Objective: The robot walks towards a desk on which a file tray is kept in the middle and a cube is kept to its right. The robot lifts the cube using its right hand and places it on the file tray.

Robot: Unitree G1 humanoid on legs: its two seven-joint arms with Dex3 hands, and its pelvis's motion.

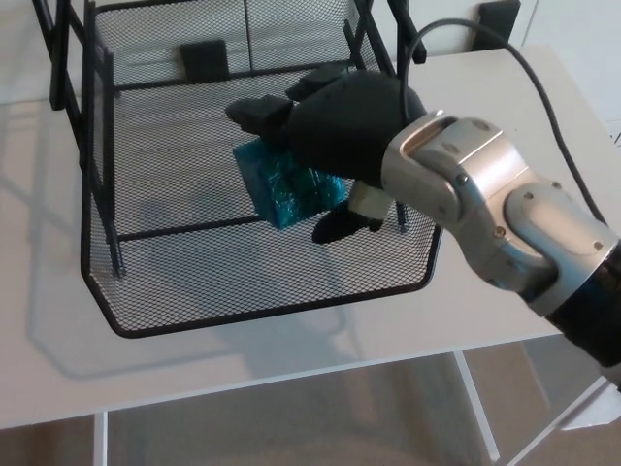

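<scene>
Right hand (335, 131): one in my view, opened over the one blue cube (283, 186). I read the cube inside the one mesh tray (252, 291), over its floor; contact unclear. Tray stands on one white desk (58, 320).

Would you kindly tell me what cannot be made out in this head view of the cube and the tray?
Head view, blue cube: its right part lies under the black right hand.
Whether that hand grips the cube, or the cube rests on the black wire-mesh file tray, cannot be told from above.
The tray's upper frame is cut off by the top edge.
The left hand is outside the picture.
</scene>
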